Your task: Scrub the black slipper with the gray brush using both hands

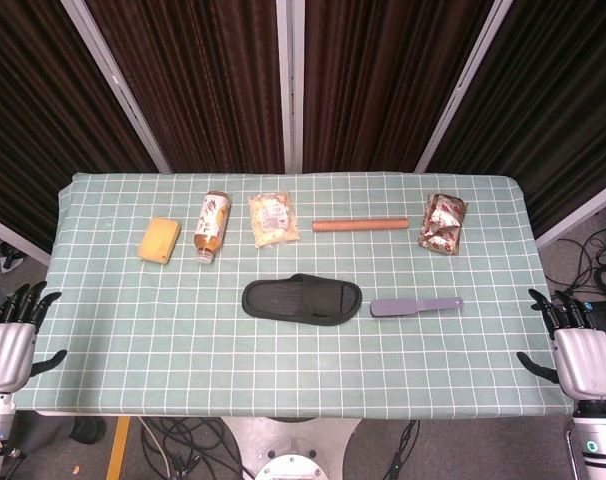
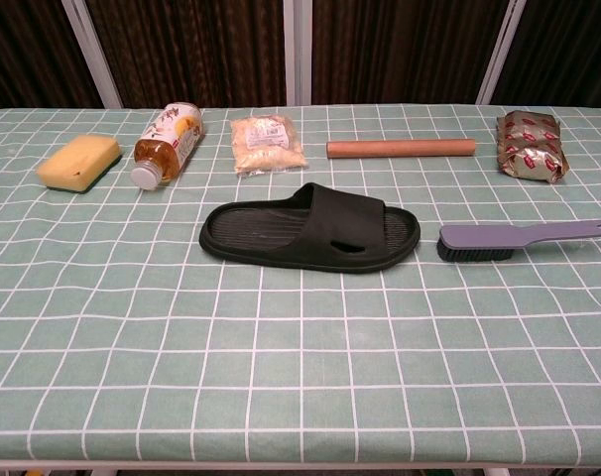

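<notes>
The black slipper (image 1: 302, 300) (image 2: 311, 230) lies flat in the middle of the table, its toe end pointing right. Just to its right lies the gray brush (image 1: 414, 306) (image 2: 520, 240), bristles down and handle pointing right. My left hand (image 1: 10, 338) hangs off the table's left edge, fingers apart and holding nothing. My right hand (image 1: 577, 350) hangs off the right edge, also with fingers spread and empty. Both hands are far from the slipper and brush. Neither hand shows in the chest view.
Along the back of the checked green tablecloth (image 1: 133, 330) lie a yellow sponge (image 1: 160, 240), a tipped bottle (image 1: 211, 225), a clear snack bag (image 1: 273, 219), a wooden rod (image 1: 360, 225) and a foil packet (image 1: 443, 222).
</notes>
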Robot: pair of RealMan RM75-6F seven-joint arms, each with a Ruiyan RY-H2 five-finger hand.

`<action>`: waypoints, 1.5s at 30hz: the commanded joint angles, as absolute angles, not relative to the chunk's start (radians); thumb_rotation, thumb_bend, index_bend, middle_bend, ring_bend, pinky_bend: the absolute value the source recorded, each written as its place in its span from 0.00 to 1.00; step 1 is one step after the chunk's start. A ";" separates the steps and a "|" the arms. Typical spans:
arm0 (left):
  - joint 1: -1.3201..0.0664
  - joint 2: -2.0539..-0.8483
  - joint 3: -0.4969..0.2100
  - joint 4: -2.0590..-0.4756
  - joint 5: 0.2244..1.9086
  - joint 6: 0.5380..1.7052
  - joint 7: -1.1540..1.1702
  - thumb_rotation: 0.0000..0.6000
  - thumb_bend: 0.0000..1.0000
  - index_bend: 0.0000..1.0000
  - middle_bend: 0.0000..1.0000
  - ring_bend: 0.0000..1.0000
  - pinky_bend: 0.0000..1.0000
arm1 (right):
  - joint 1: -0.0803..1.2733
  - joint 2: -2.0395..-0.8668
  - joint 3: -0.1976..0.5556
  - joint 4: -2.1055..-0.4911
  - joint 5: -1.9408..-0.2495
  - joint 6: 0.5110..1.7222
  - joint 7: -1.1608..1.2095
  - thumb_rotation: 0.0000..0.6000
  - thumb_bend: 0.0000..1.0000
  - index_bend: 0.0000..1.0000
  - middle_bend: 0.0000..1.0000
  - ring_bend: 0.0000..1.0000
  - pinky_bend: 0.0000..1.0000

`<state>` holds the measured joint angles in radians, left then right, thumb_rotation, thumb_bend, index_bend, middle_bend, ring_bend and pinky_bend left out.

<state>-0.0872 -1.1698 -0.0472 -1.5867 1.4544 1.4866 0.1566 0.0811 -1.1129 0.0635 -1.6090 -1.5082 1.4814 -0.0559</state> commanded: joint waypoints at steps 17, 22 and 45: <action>-0.084 -1.162 -0.048 -1.593 1.469 1.500 0.154 1.00 0.08 0.25 0.19 0.10 0.21 | 0.333 -1.133 0.128 -1.573 -1.422 1.100 -0.089 1.00 0.03 0.00 0.17 0.05 0.14; -0.085 -1.161 -0.047 -1.591 1.469 1.496 0.152 1.00 0.07 0.25 0.19 0.10 0.21 | 0.461 -1.238 0.146 -1.446 -1.363 0.910 -0.091 1.00 0.03 0.09 0.24 0.06 0.14; -0.081 -1.173 -0.050 -1.577 1.442 1.481 0.139 1.00 0.07 0.25 0.19 0.10 0.21 | 0.629 -1.407 0.117 -1.226 -1.235 0.662 -0.082 1.00 0.14 0.42 0.52 0.29 0.35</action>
